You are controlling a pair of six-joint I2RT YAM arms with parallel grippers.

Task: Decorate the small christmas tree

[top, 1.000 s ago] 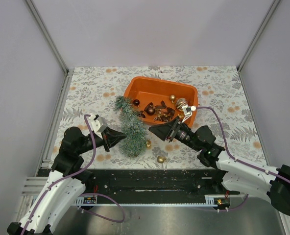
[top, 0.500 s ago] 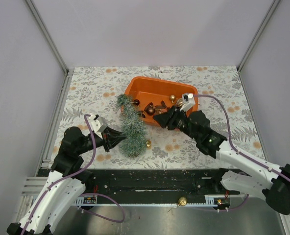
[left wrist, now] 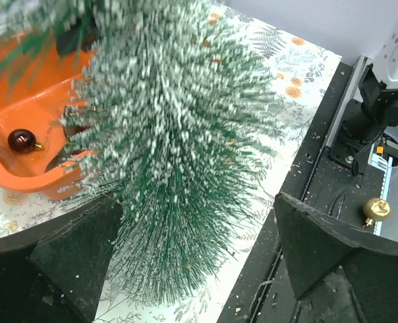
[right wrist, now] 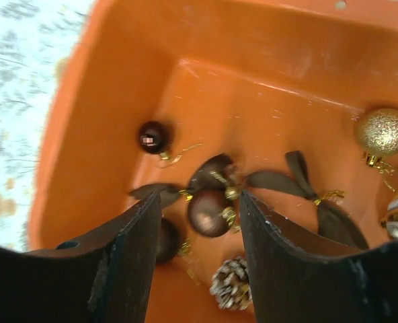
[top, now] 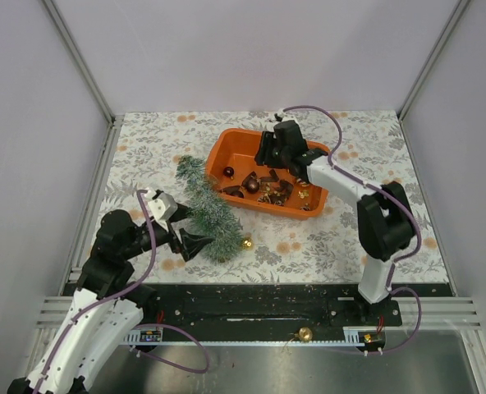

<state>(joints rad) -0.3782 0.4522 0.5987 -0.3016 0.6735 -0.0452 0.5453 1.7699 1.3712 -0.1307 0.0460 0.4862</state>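
The small christmas tree (top: 206,209), frosted blue-green, stands on the patterned table left of the orange tray (top: 309,151), its tip leaning left. My left gripper (top: 195,243) stands wide open at its broad end. In the left wrist view the bristles (left wrist: 179,134) sit between the spread jaws of the gripper (left wrist: 195,235) without being pinched. My right gripper (top: 269,156) hangs open over the tray. In the right wrist view a brown bauble (right wrist: 209,212) lies on the tray floor between the right gripper's (right wrist: 199,229) fingers, not gripped.
The tray also holds a small dark bauble (right wrist: 152,136), a gold glitter bauble (right wrist: 385,132), dark bows (right wrist: 300,178) and a frosted pine cone (right wrist: 230,284). One gold bauble (top: 245,243) rests beside the tree. Another gold bauble (top: 304,334) lies on the black rail in front.
My left gripper opened and let go of the tree, whose tip swung left. My right arm moved from the table's front to over the tray. A gold bauble rolled onto the black rail.
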